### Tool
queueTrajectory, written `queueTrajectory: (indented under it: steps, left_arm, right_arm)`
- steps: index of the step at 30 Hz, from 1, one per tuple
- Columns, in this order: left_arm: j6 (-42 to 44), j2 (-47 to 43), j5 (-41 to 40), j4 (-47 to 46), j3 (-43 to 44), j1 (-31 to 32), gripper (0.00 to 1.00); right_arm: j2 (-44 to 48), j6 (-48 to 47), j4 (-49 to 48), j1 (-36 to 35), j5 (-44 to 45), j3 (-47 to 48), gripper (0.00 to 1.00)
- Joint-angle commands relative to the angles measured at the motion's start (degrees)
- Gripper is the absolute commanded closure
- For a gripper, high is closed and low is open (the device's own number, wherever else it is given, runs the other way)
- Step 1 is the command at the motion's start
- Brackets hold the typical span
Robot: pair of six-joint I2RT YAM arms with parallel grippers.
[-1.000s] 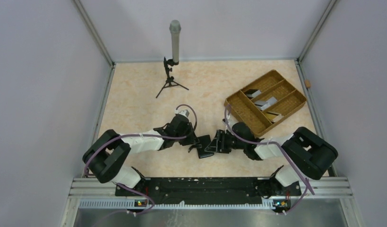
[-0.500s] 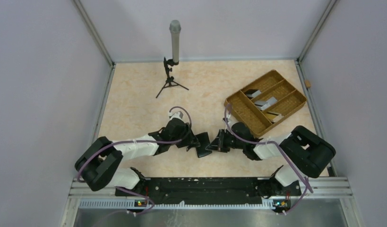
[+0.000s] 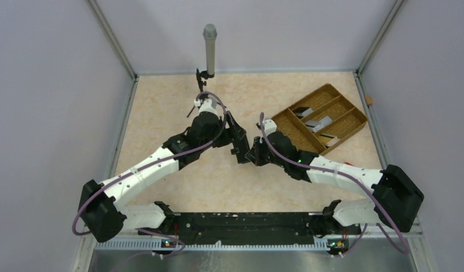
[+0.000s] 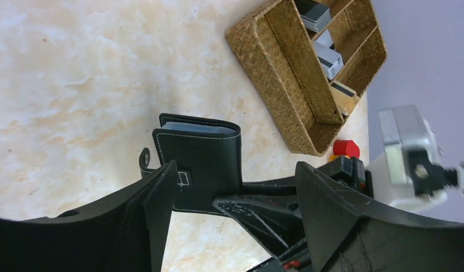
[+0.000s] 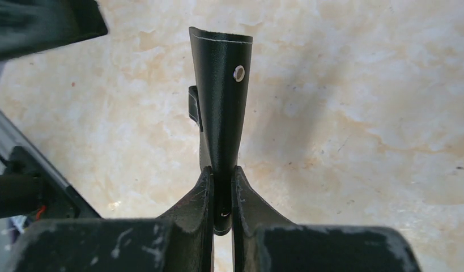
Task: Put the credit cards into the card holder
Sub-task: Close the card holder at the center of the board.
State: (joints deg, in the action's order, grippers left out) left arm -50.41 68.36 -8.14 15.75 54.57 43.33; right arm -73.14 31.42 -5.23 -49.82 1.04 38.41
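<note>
The card holder [image 5: 221, 96], a small black wallet with a snap stud, is folded shut and hangs edge-on above the marble table. My right gripper [image 5: 221, 175] is shut on its lower edge. In the left wrist view the card holder [image 4: 201, 164] shows its stitched flat side and its clasp tab. My left gripper [image 4: 235, 170] is open, one finger on each side of the holder, apart from it. From above, the left gripper [image 3: 239, 143] and the right gripper [image 3: 252, 154] meet mid-table. Pale and dark credit cards [image 4: 328, 59] lie in the woven tray [image 4: 275, 73].
The brown divided tray [image 3: 287, 129] stands at the back right with the cards [image 3: 317, 122] in its slots. A grey microphone on a small black tripod [image 3: 209, 51] stands at the back, just behind the left arm. Frame rails and walls close in the table.
Both arms have reached forward from the near edge to mid-table. The right gripper has shut on the card holder and carries it. The left gripper has opened and let go of it.
</note>
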Motion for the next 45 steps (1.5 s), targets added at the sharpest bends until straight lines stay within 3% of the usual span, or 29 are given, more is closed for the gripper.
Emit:
queueTrajectory:
  steps: [1,13,21,22,24,26,29,32,37,41,45]
  left_arm:
    - [-1.9,5.0,3.4,-1.0,2.2,0.2,0.2]
    - [-4.8,11.2,5.7,-3.1,1.1,0.0,0.22]
    - [-6.0,11.3,6.9,-5.2,-0.7,-0.2,0.66]
    - [-6.1,11.2,7.0,-5.2,-1.0,-0.5,0.73]
    - [-6.3,10.6,7.4,-5.8,-2.0,-1.0,0.86]
    - [-6.2,9.5,7.5,-6.8,-3.4,-1.8,0.97]
    - [-4.9,6.5,7.9,-9.8,-6.4,-3.3,1.0]
    - [-2.5,2.9,12.0,-15.0,-11.2,-4.8,1.0]
    - [-0.9,-3.6,19.0,-28.4,-19.7,-6.6,1.0]
    - [-0.3,-6.3,26.0,-33.9,-23.2,-7.5,1.0]
    - [-1.6,-8.4,30.1,-38.7,-26.2,-7.5,0.99]
  right_arm:
    - [2.0,-7.9,5.1,-4.5,14.0,5.6,1.0]
    - [-1.2,-13.9,8.4,-13.8,26.7,10.8,1.0]
    - [-6.4,-15.7,13.6,-18.4,37.2,15.4,0.98]
    - [-6.4,-15.8,14.4,-18.7,37.8,16.0,0.92]
    - [-5.5,-15.5,16.2,-18.8,38.2,16.5,0.65]
    - [-3.8,-14.8,18.7,-18.8,38.6,16.6,0.46]
    - [-0.9,-13.7,22.9,-18.4,39.0,16.5,0.32]
    - [3.0,-12.4,25.2,-14.6,31.2,15.4,0.31]
    - [10.0,-7.9,18.5,-1.4,1.2,8.4,0.32]
    - [11.6,-1.5,10.3,7.2,-16.8,2.5,0.36]
    - [9.8,0.3,5.0,10.1,-25.5,-0.9,0.4]
